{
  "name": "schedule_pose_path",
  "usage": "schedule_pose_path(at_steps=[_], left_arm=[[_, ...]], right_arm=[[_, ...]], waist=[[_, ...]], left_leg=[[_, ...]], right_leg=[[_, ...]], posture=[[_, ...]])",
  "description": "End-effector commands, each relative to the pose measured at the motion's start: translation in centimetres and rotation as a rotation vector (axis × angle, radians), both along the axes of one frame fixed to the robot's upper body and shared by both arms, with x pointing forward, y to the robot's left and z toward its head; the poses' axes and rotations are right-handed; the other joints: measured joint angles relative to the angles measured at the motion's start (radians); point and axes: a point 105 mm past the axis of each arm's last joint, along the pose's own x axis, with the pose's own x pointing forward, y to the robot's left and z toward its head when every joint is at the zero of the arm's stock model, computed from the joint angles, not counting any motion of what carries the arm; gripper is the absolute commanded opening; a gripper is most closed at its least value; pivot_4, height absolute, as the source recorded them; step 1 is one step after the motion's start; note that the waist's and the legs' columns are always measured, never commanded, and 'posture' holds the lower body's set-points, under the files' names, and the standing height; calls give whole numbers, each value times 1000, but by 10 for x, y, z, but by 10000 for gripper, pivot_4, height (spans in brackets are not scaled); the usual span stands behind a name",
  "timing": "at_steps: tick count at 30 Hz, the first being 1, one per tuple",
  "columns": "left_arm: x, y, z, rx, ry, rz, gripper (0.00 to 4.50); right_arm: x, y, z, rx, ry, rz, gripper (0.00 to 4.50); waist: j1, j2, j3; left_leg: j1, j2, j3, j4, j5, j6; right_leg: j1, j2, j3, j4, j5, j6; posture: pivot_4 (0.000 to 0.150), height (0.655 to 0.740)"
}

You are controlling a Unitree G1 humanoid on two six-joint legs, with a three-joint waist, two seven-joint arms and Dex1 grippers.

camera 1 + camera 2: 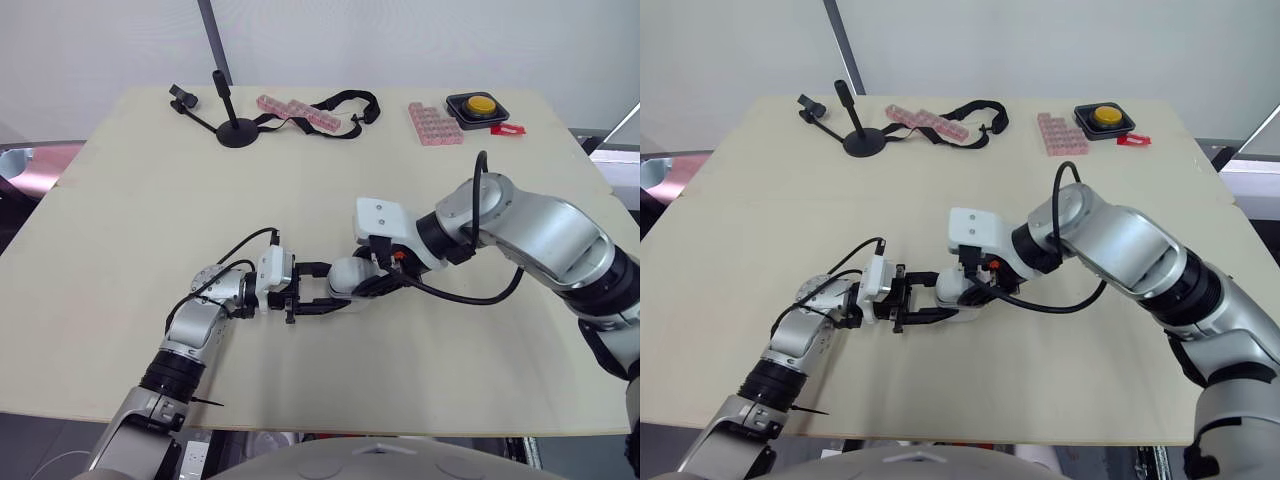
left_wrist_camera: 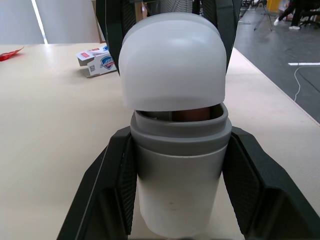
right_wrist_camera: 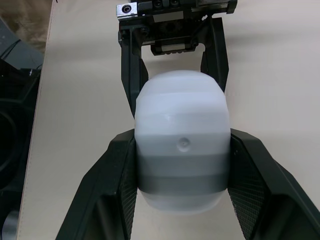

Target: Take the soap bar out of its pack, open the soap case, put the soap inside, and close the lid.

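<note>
The soap case [image 1: 342,279] is held between both grippers just above the table's middle. My left gripper [image 2: 179,150] is shut on its grey base [image 2: 177,185]. My right gripper [image 3: 181,150] is shut on the white lid [image 3: 180,107], reaching in from the opposite side. The lid [image 2: 172,60] sits over the base, tipped so a narrow gap stays at one edge. Through that gap a sliver of brownish soap [image 2: 192,114] shows inside. The empty soap pack [image 2: 97,62] lies on the table behind the case in the left wrist view.
At the table's far edge stand a black mount on a round base [image 1: 238,132], a black strap [image 1: 345,105], two pink trays [image 1: 298,113] [image 1: 434,123] and a yellow button in a black box [image 1: 478,106]. Bare tabletop [image 1: 150,220] surrounds the grippers.
</note>
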Motion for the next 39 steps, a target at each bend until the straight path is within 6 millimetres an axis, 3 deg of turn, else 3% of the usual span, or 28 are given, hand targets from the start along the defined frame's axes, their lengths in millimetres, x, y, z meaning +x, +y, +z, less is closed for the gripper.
schedule_pose_path(at_steps=[1,39], left_arm=[[-2,-2,8,-12,-30,-8,19072],[6,-3,6,-6,-7,27,19072]], right_arm=[[0,1,0,-10,-3,5,19569],[-8,2,-10,-47,51,16,19569]], waist=[[0,0,0],[0,0,-2]], left_leg=[[0,0,0,0,0,0],[4,0,0,0,0,0]], right_leg=[[0,0,0,0,0,0],[4,-1,0,0,0,0]], posture=[[1500,7400],[1500,7400]])
